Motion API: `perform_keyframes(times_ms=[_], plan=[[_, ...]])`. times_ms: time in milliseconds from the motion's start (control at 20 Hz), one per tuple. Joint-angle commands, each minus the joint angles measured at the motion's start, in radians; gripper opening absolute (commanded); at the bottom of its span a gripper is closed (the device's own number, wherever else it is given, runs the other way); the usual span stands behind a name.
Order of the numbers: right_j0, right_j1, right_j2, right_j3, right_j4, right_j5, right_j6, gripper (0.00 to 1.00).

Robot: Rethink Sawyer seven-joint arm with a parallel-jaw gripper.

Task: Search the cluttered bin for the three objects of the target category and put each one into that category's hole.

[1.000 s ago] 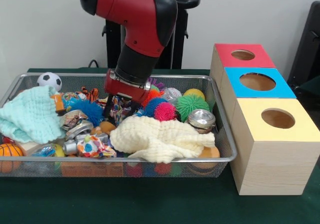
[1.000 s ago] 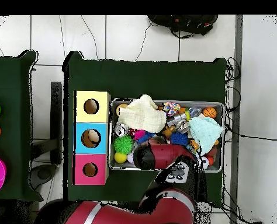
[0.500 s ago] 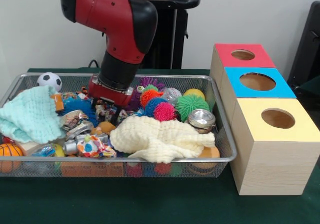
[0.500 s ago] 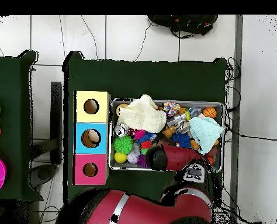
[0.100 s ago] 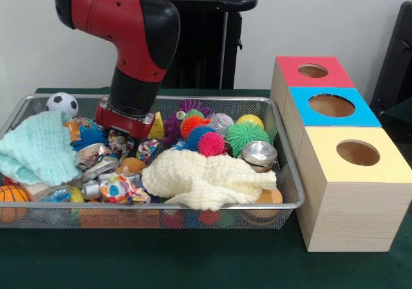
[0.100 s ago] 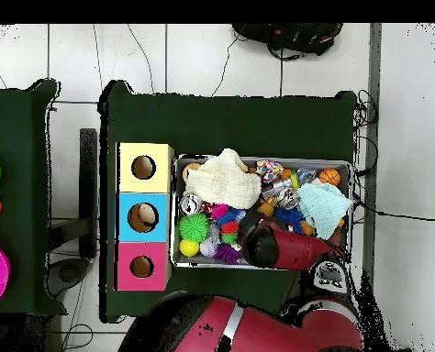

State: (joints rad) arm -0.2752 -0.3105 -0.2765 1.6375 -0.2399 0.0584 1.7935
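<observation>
The red and black arm's gripper (image 5: 123, 136) is dipping into the silver wire-mesh bin (image 5: 283, 149), low over the crinkly wrappers beside the blue spiky ball (image 5: 90, 136) — whether it's apart or together, I cannot tell. Target category isn't evident; the spiky balls are clustering mid-bin by the cream knitted cloth (image 5: 206, 178). Best bet: nudging clutter gently, lifting straight. The three wooden boxes (image 5: 331, 105) are sitting just beside, all on dark green cloth (image 5: 193, 257) — white wall behind.
</observation>
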Motion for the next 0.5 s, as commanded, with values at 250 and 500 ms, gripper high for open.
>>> perform_keyframes(times_ms=[250,500], plan=[[0.009,0.133,0.126,-0.12,0.085,0.088,0.135,1.0],[0.105,0.216,0.087,-0.236,0.157,0.14,0.166,1.0]])
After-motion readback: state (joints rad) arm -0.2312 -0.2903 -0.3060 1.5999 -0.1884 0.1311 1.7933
